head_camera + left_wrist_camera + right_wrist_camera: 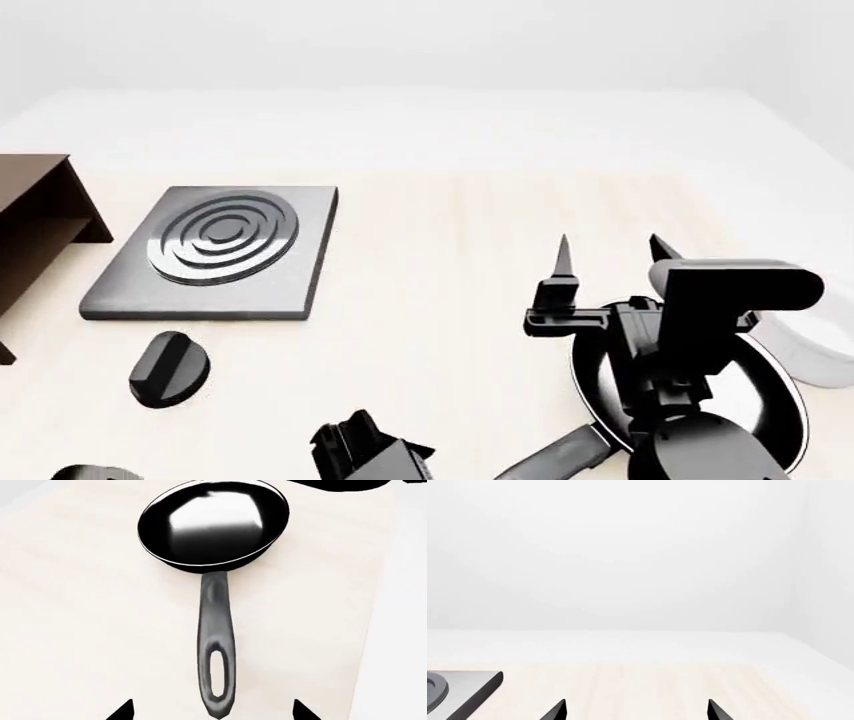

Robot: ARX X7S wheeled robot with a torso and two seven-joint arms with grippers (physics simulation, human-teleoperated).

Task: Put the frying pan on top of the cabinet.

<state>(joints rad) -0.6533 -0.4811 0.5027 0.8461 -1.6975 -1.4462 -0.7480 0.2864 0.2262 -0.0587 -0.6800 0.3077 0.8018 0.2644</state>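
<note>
Hovering my left claw (212,711), spread, over the frying pan (213,525) handle; pan ungrasped on counter (441,300); cabinet (34,225) top bare.

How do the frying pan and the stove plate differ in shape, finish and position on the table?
The frying pan is round, glossy black and has a long grey handle; the stove plate is a square, matte grey slab with raised concentric rings and no handle. The pan sits at the robot's right, partly hidden under the right arm; the stove plate lies at the left, beside the cabinet, fully in view. Both rest flat on the light wooden table.
</note>
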